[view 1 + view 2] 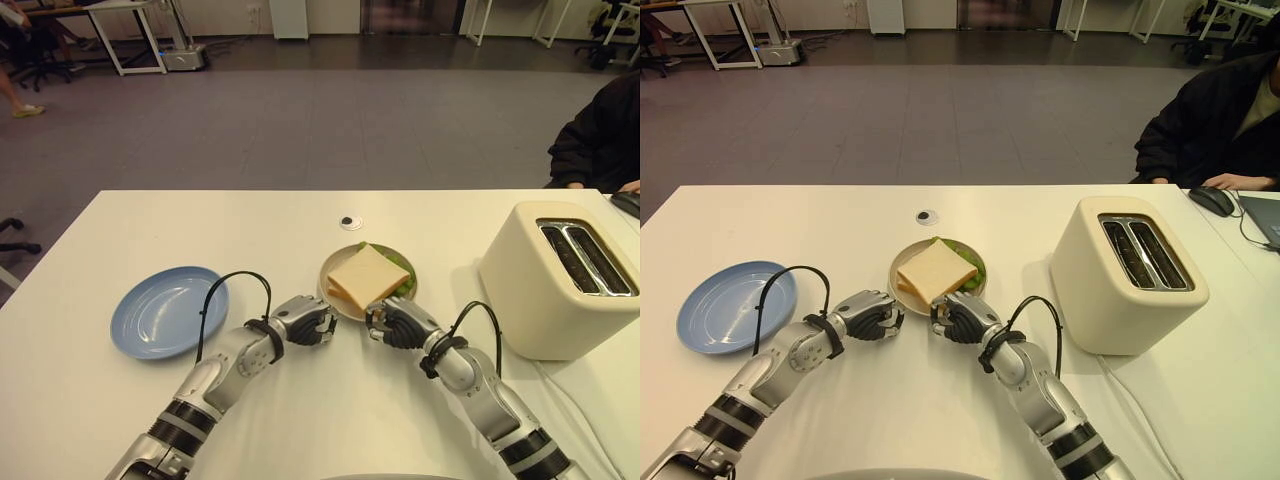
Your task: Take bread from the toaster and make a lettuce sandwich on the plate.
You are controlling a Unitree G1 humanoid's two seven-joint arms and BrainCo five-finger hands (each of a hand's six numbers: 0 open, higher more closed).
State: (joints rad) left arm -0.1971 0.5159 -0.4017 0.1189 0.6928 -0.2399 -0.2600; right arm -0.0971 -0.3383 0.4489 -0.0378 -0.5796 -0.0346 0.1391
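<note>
1. Two hands low over table, near plate w/ sandwich. Left hand [305, 322]: fingers curled in, nothing held, just beside plate's near-left rim, small gap visible.
2. Right hand [396, 323]: fingers curled in too, nothing seen in grasp. Knuckles right at plate's near-right rim; can't tell if touching.
3. Black cable [232, 285] loops up from left wrist; similar loop on right wrist.
4. Tan plate [896, 272] sits between and just beyond both hands, mid-table.
5. Sandwich on it: top bread slice [368, 273] lies flat, turned corner-on. Lettuce [404, 268] pokes out on far/right side; 2nd slice edge shows beneath at near-left.
6. Toaster [560, 285], cream, to right of plate, apart from it; two dark slots on top. Right eye view gives its left wall plus white cord [1140, 408] running toward near edge.
7. Blue plate [150, 320] at left, well apart from tan plate.
8. Small black dot [347, 221] on white table [120, 220], just beyond tan plate.
9. Right eye view takes in mouse [1212, 200] at far right; left eye view takes in chair arm [12, 222] off left edge.
</note>
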